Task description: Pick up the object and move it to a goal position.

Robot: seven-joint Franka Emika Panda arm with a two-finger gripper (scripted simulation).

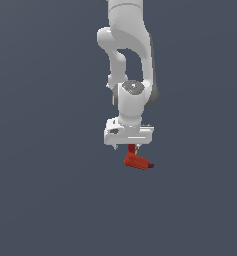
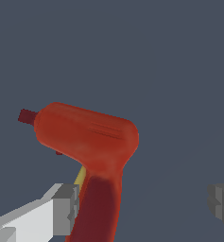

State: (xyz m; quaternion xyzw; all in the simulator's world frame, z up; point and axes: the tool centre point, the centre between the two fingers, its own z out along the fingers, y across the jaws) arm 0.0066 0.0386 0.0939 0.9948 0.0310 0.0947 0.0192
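Note:
The object (image 1: pixel 137 161) is a small red L-shaped drill with a dark nose tip pointing to the exterior view's right. It sits directly under my white gripper (image 1: pixel 130 146), and its upright handle reaches up between the fingers. In the wrist view the object (image 2: pixel 90 137) fills the middle, with a sliver of yellow on its handle. One grey finger pad (image 2: pixel 66 209) lies against the handle. The other pad (image 2: pixel 221 205) stands well apart from it, so the gripper (image 2: pixel 142 208) is open around the handle.
A plain dark blue-grey surface fills both views. Above the gripper rises the white arm (image 1: pixel 130 55).

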